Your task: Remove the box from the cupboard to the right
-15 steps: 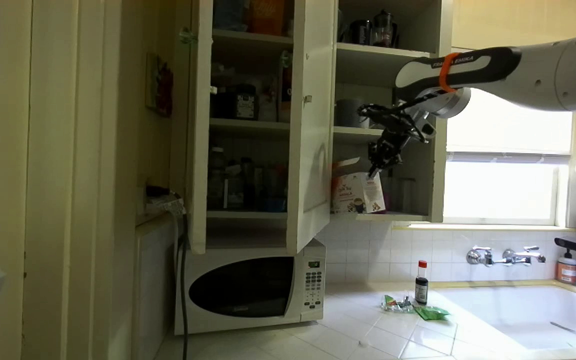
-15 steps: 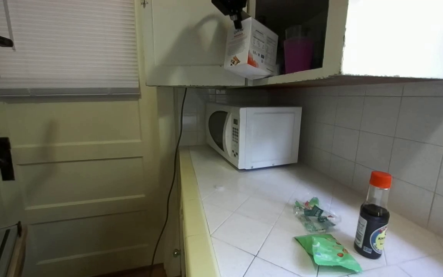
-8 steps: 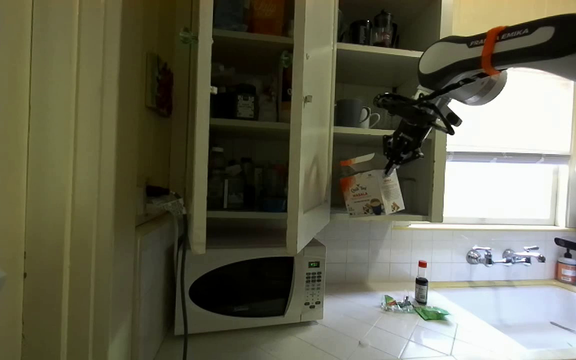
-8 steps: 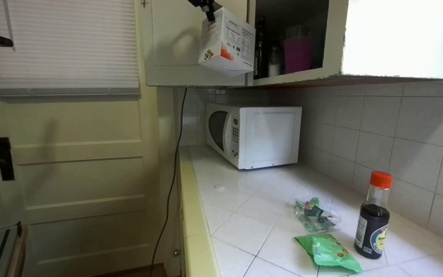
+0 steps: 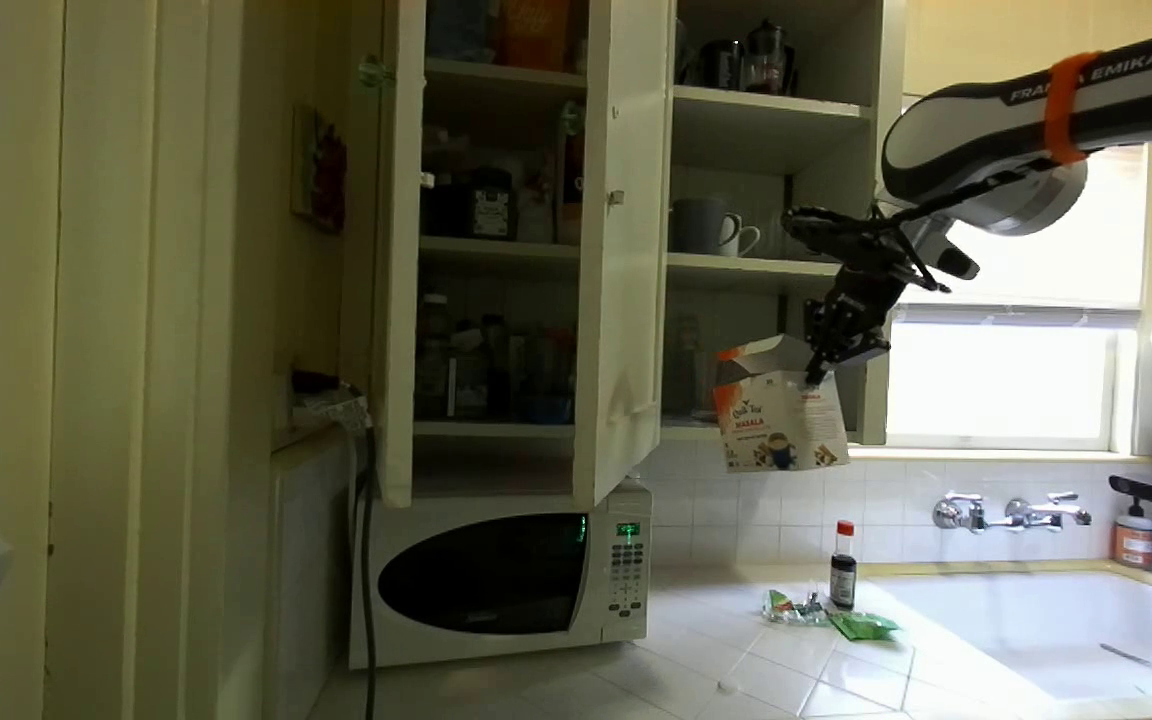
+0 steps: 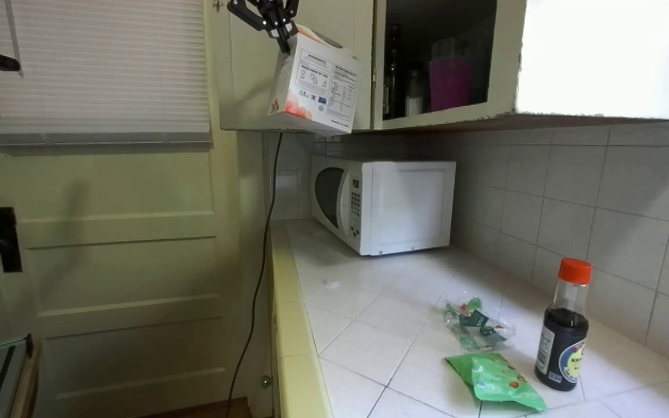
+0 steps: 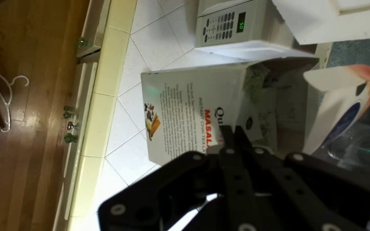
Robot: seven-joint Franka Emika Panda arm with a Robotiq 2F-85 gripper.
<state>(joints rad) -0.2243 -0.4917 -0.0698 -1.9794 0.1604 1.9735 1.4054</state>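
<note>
The box is a whitish carton with orange and red print, its top flap open. It also shows in an exterior view and fills the middle of the wrist view. My gripper is shut on the upper edge of one box wall, one finger outside and one inside, as the wrist view shows. The box hangs slightly tilted in the air, outside the white cupboard, in front of its opening. Its bottom is below the lowest shelf's level.
An open cupboard door stands beside the box. Below are a white microwave, a tiled counter, a red-capped bottle, a green packet and a clear wrapper. A sink lies to the right of the counter.
My gripper has drawn the box off the bottom shelf and out of the cupboard. The box has moved away from the opening, and has most recently come lower and turned a little.
</note>
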